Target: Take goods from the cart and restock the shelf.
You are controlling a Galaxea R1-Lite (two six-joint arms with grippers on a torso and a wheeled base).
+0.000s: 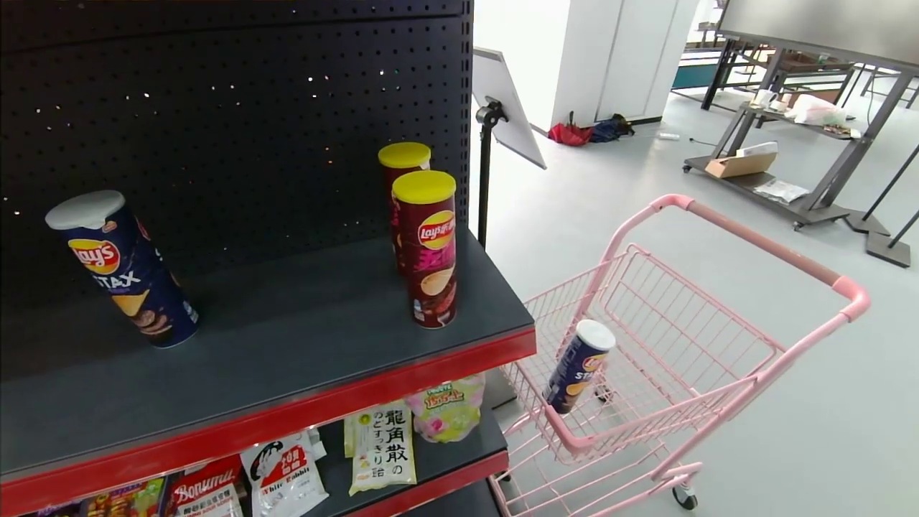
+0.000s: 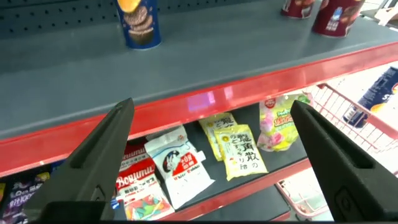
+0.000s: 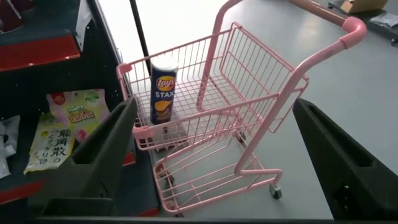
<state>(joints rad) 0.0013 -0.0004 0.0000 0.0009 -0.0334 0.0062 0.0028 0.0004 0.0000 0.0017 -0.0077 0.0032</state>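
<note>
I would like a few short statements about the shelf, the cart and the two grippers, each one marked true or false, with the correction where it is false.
1. A white-lidded blue can stands on the top shelf. True.
2. Three yellow-lidded cans stand on the top shelf. False: only two maroon cans have yellow lids.
3. The pink cart holds one blue can. True.
4. The right gripper is shut on a can. False: it is open and empty.
5. The left gripper is open, and snack bags sit on the lower shelf. True.
</note>
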